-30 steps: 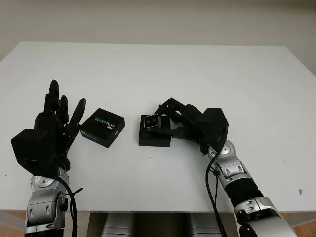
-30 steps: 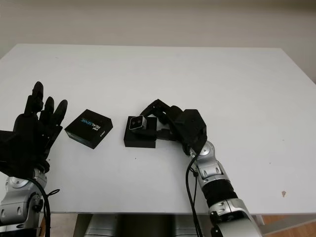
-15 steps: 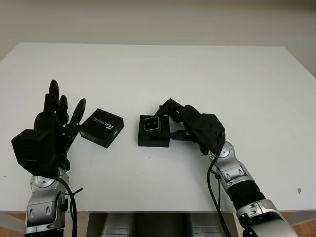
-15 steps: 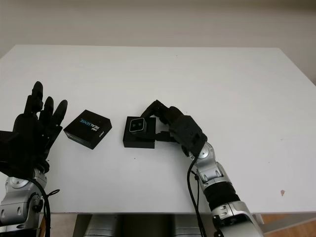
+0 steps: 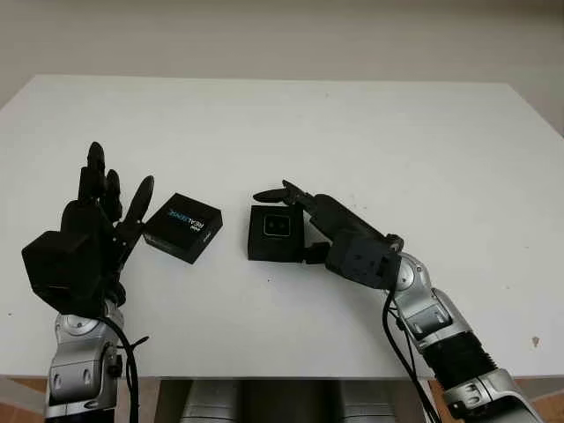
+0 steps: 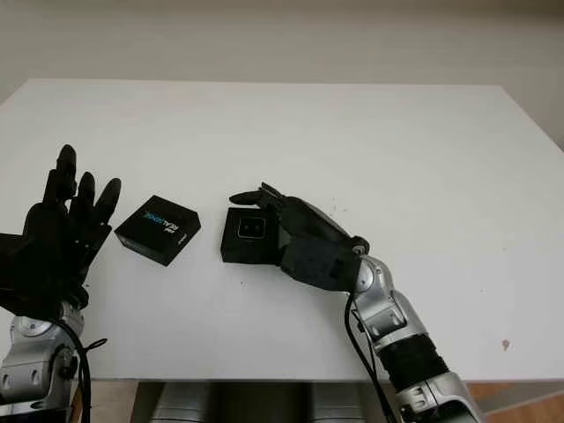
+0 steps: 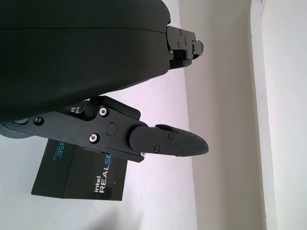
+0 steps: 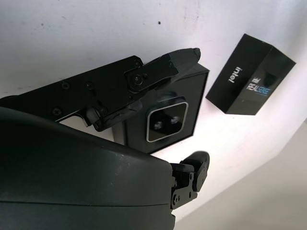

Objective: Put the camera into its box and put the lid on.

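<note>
Your camera (image 5: 278,226) sits in the box (image 5: 276,248) — right hand (image 5: 339,231) beside it holds nothing — lid (image 5: 182,227) left of the box still waits.

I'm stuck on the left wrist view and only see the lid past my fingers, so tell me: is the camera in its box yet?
Observer: Yes. The camera sits in the box, lens face up, just to the right of the lid.
Operator: Is the right hand holding it?
Observer: No. The right hand is open at the box's right side, with one finger reaching along the box's far edge.
Operator: And where is my left hand relative to the lid?
Observer: The left hand is open and raised to the left of the lid, with hardly any gap between them in the head views.
</note>
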Controlling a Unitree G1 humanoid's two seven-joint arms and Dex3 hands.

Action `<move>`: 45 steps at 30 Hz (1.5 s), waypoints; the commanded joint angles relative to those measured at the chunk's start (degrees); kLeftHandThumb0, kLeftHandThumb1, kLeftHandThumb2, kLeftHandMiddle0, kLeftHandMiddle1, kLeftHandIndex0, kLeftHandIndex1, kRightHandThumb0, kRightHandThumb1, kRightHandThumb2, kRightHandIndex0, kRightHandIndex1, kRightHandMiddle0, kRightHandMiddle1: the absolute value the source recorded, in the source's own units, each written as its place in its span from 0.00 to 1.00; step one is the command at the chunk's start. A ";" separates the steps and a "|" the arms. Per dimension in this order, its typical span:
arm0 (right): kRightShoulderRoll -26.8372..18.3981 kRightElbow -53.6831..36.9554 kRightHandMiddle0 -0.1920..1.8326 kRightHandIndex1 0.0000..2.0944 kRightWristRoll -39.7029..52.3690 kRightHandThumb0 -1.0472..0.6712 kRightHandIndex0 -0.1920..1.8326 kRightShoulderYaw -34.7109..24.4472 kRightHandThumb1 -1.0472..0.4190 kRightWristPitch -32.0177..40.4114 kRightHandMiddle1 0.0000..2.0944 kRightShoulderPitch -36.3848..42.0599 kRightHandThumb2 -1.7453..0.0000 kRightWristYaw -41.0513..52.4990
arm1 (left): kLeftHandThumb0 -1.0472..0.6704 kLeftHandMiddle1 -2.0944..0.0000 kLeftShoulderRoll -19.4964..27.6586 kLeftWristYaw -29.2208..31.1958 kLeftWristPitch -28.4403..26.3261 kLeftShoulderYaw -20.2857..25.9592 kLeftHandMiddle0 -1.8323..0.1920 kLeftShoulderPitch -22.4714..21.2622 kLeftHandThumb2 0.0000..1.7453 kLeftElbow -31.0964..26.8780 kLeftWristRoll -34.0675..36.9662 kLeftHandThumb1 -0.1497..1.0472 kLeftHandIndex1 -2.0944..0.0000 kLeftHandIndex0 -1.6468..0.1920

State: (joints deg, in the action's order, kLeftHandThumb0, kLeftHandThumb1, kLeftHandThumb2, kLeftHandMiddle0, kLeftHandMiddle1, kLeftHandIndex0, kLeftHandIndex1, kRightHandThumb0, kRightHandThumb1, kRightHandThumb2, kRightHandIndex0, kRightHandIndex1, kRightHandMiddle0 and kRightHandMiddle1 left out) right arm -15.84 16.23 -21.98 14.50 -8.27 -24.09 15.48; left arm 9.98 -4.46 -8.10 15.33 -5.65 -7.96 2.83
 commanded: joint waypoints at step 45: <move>6.63 -23.92 0.04 0.02 29.44 0.24 0.01 -21.33 0.00 14.93 0.02 8.91 0.75 -8.73 | 0.16 0.99 9.19 0.82 -3.08 -19.78 1.00 -2.06 0.03 3.15 -37.59 0.98 0.99 0.98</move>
State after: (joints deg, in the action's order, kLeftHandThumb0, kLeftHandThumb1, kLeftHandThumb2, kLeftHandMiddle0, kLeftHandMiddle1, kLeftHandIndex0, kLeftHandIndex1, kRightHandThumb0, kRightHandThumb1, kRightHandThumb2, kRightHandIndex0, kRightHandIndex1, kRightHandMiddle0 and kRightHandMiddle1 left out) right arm -9.70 -6.92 7.04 -6.49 6.98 -14.98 6.99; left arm 19.42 -3.22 -10.57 -3.92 -6.73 -4.32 -34.00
